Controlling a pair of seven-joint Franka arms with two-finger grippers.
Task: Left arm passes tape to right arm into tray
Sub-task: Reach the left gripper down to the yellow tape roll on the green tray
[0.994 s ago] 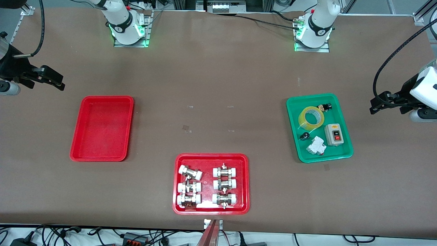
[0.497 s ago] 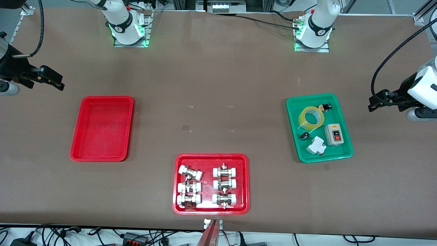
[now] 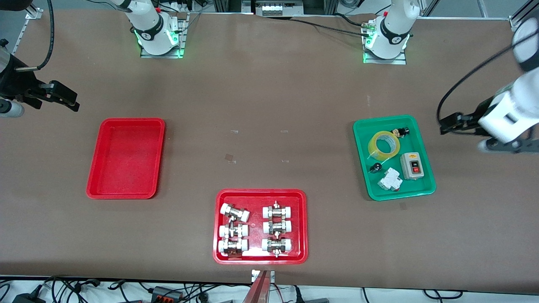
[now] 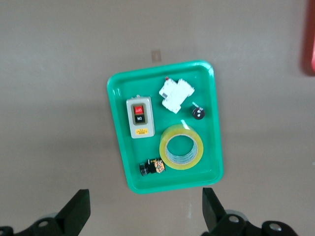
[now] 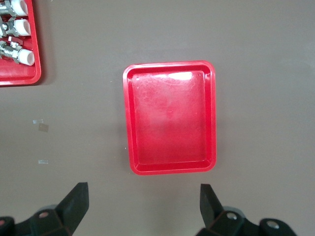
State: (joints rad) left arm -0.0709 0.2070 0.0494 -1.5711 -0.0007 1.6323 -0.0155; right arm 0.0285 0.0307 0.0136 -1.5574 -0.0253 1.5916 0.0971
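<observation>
Since a moment ago, the left arm's pincer (image 3: 447, 124) has swung closer to the green tray (image 3: 362, 168); nothing else has moved.

On the brown counter (image 3: 269, 92) the plain red tray (image 3: 94, 176) lies bare at the right arm's end, where the right pincer (image 3: 69, 101) waits with its fingers spread. Both pincers are released. The tape (image 3: 383, 145) lies flat in the green tray, a light, stiff, slick ring; pinching its wall, one finger through the core, looks safest.
</observation>
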